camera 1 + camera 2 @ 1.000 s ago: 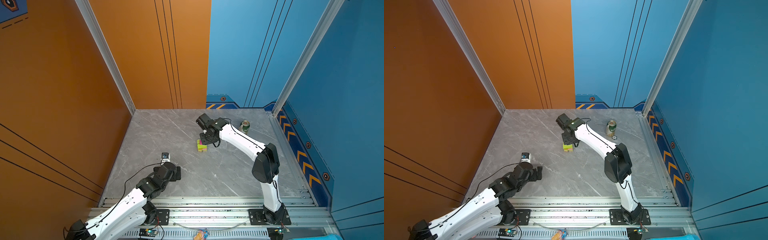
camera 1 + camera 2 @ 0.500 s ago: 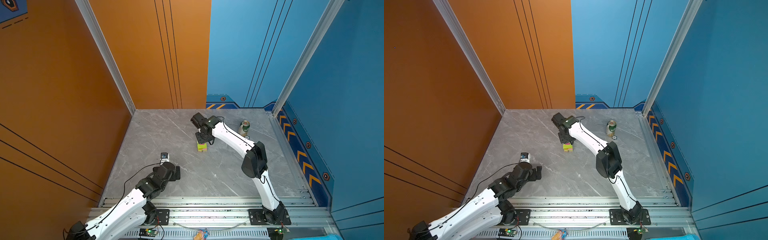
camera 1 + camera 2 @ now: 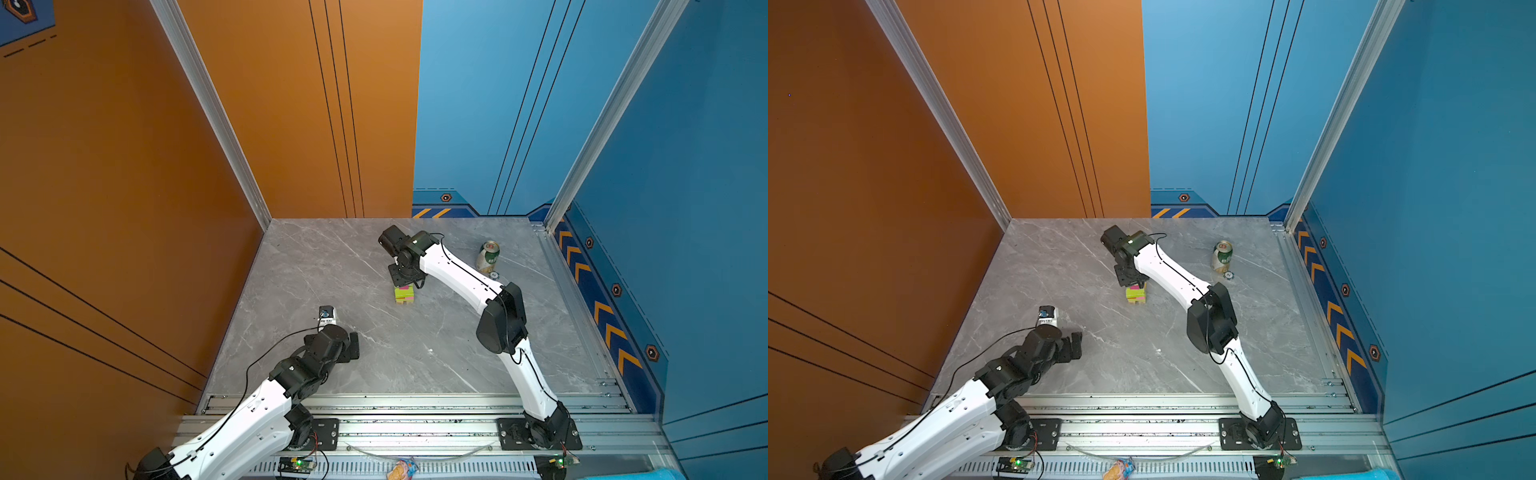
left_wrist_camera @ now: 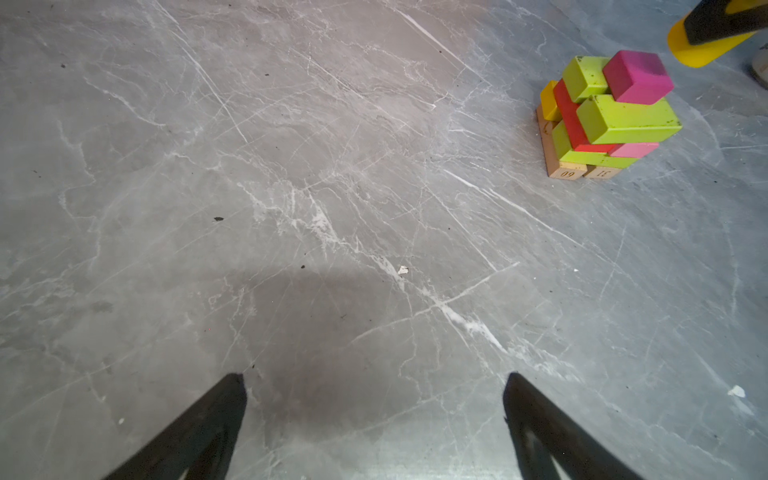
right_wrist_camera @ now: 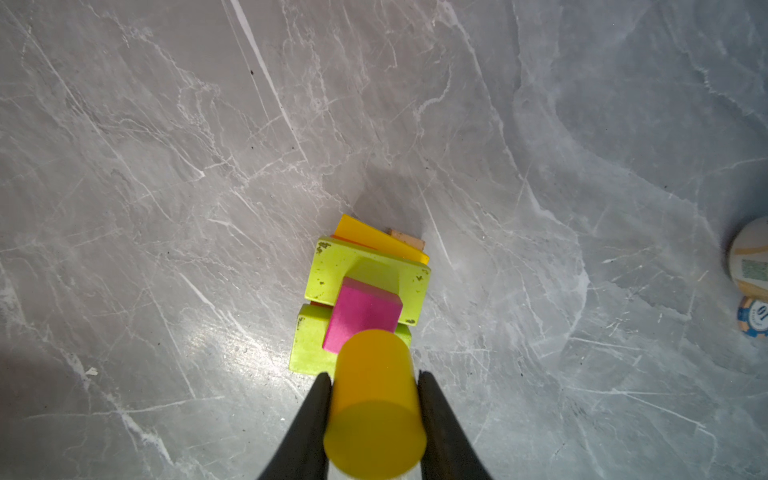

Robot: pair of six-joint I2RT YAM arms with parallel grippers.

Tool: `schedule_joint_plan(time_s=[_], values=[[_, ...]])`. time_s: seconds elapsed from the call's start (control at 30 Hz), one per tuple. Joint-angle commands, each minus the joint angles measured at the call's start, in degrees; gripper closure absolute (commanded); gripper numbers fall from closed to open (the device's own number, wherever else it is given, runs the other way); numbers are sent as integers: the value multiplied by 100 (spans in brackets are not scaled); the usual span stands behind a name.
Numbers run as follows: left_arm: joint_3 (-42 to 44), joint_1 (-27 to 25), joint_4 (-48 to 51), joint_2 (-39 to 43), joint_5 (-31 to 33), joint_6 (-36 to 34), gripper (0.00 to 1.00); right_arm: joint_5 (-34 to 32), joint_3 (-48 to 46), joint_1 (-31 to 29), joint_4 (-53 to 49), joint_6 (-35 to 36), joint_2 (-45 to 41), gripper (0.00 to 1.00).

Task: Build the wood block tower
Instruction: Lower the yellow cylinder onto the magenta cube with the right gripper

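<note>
The left hand hangs low over bare counter near the front left. Its fingers are spread wide and hold nothing. It is well apart from the tower, probably so that the other arm can work without a knock.

The tower stands near the middle of the counter. Two tan bars lie side by side at its base, which gives a broad footing. Lime, red, yellow and pink blocks lie crossed above them. At the top a magenta cube rests across a lime slab and a second lime block. The layers do not line up exactly, so the top looks less steady than the base.

Just above the tower, the right hand is clamped on the yellow cylinder, with one finger on each curved side and both round ends bare. In the left wrist view the cylinder hangs tilted, above and a little beyond the cube, and does not touch it. A grip on the sides probably lets an end face land flat, though the cylinder would first need turning upright. No loose block shows on the counter, so this looks like the last piece, not yet set down.

Farther right, a can stands upright near the back, with a chip just beside it. Both are well apart from the tower.
</note>
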State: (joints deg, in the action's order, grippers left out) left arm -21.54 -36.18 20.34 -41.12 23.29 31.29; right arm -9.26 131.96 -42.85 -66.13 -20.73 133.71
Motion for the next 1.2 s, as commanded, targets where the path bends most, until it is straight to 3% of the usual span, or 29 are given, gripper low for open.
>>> schedule_joint_plan(time_s=[0.0, 1.17], values=[[95, 85, -4, 51, -103, 31, 2, -70, 185, -30, -251, 98, 89, 71], [143, 240, 5, 157, -172, 97, 2, 7, 618, -22, -403, 74, 443, 70]])
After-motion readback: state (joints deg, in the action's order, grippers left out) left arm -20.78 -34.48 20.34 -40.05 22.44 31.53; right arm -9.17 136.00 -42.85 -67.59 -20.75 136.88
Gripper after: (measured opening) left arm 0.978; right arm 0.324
